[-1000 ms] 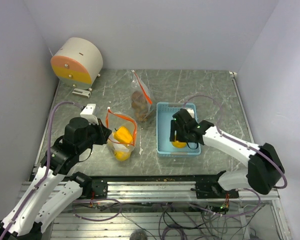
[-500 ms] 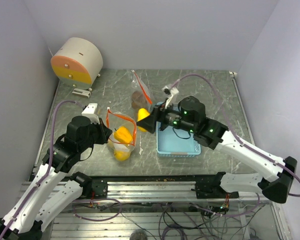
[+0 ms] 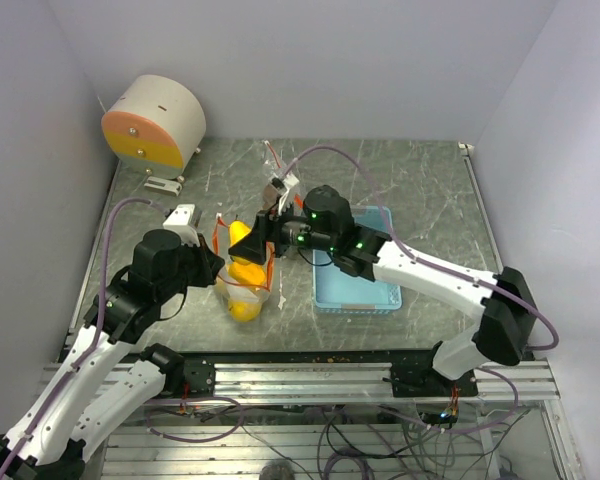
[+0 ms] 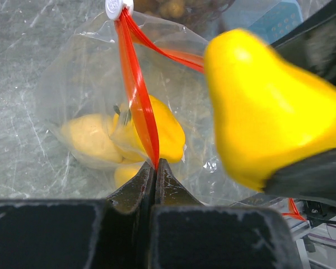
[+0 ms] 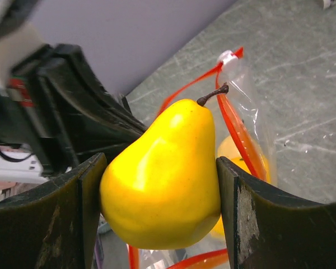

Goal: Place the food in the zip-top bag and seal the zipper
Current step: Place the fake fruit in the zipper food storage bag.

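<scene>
A clear zip-top bag with an orange-red zipper rim stands open on the table, with yellow fruits inside. My left gripper is shut on the bag's rim and holds it up. My right gripper is shut on a yellow pear, held just above the bag's mouth; the pear also shows in the top view and the left wrist view.
A light blue tray sits right of the bag. A second clear bag holding brown balls lies behind. A round cream and orange device stands at the back left. Grey walls close in both sides.
My right gripper lifted the pear out of the blue tray and carried it left, to above the open bag. My left gripper kept its hold on the rim.
</scene>
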### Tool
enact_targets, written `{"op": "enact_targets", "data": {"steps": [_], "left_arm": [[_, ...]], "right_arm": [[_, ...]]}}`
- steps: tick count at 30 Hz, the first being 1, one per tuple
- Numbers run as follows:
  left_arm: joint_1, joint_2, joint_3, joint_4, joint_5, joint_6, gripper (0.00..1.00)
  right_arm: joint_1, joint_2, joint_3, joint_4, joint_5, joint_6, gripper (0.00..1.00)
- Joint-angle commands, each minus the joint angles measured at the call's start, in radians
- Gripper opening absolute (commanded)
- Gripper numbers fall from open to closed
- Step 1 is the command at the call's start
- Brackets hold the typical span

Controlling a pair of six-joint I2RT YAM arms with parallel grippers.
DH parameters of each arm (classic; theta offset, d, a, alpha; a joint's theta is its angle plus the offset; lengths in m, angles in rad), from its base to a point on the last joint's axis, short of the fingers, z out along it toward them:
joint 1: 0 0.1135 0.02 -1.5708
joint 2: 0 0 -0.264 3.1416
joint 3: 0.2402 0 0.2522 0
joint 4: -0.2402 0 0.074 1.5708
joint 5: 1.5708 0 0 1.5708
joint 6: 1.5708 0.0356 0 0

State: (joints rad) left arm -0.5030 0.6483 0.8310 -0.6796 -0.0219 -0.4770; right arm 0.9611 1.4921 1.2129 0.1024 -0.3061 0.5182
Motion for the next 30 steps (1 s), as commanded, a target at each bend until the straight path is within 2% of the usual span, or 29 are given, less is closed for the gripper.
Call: {"op": "enact_targets", "data": {"steps": [1,4,13,19,21,23,25,26,27,30], "left_arm": [[-0.002,0.003,0.052,0.002,-0.014,0.02,0.07],[-0.002,0.007,0.059,-0.001,-0.014,0.023,0.07],[-0.002,0.01,0.045,0.016,-0.001,0.009,0.07],[-0.002,-0.003,0.034,0.045,0.021,-0.004,0.07],[-0.002,-0.012,0.03,0.062,0.029,-0.009,0.07],[-0.003,-0.021,0.03,0.069,0.036,-0.015,0.07],[-0.003,-0.025,0.035,0.068,0.035,-0.017,0.07],[-0.002,-0.027,0.037,0.066,0.037,-0.017,0.07],[-0.002,-0.028,0.04,0.065,0.039,-0.019,0.07],[-0.002,-0.038,0.044,0.068,0.043,-0.018,0.07]], "right_arm": [[0.009,0.044,0.043,0.021,-0.002,-0.015,0.62],[0.012,0.036,0.038,-0.001,0.072,-0.032,0.99],[0.019,-0.02,0.053,-0.081,0.184,-0.105,1.0],[0.019,-0.029,0.116,-0.227,0.393,-0.149,1.0],[0.019,0.008,0.17,-0.289,0.427,-0.16,0.96],[0.019,0.054,0.207,-0.33,0.434,-0.167,0.87],[0.019,0.082,0.226,-0.326,0.409,-0.177,0.65],[0.019,0.092,0.227,-0.309,0.387,-0.183,0.58],[0.019,0.1,0.228,-0.293,0.367,-0.189,0.55],[0.019,0.125,0.245,-0.256,0.289,-0.214,0.55]]}}
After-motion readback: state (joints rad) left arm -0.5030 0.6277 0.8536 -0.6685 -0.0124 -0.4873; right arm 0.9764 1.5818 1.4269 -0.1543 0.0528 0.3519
